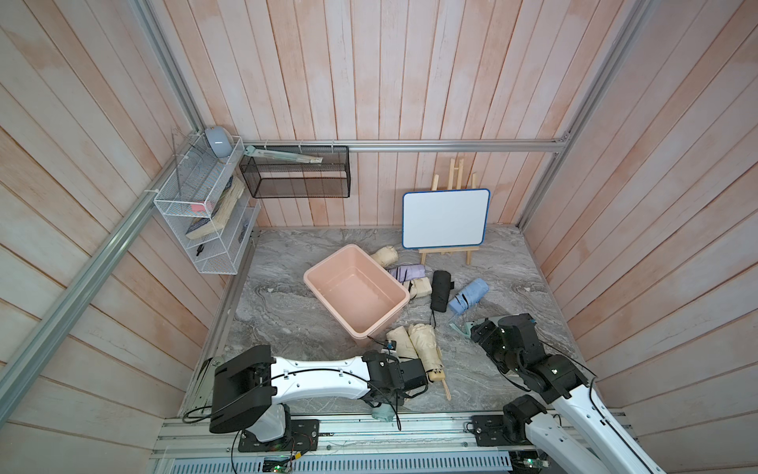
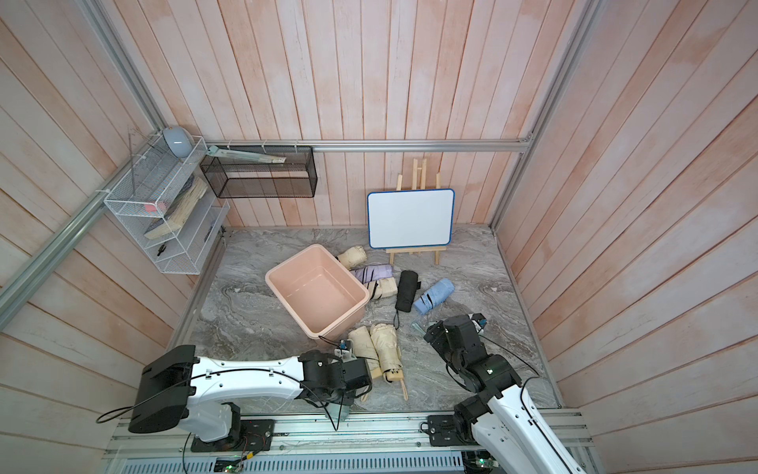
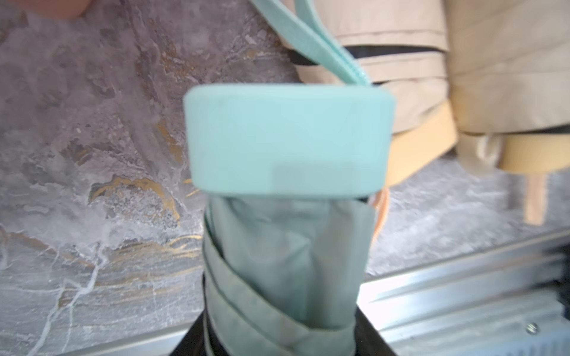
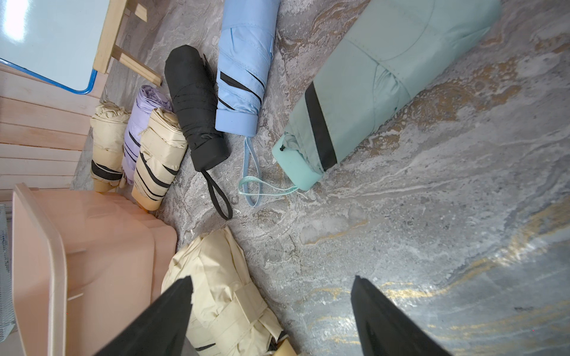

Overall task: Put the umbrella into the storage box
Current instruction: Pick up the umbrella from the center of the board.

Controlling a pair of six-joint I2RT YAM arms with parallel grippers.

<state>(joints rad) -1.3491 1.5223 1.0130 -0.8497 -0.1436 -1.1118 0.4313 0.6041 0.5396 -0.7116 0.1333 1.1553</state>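
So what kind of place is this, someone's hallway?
Likely a staged robot test booth, not a real room: plank wall panels held by aluminium framing, robot arms bolted to a rail, and folded umbrellas lying beside a pink storage box.

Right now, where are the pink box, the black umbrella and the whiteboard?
pink storage box (image 1: 357, 289), in a top view, on its bare floor.
black folded umbrella (image 1: 439, 292), in a top view, on the middle of its body.
whiteboard (image 1: 446, 218), in a top view, on the middle of its white face.
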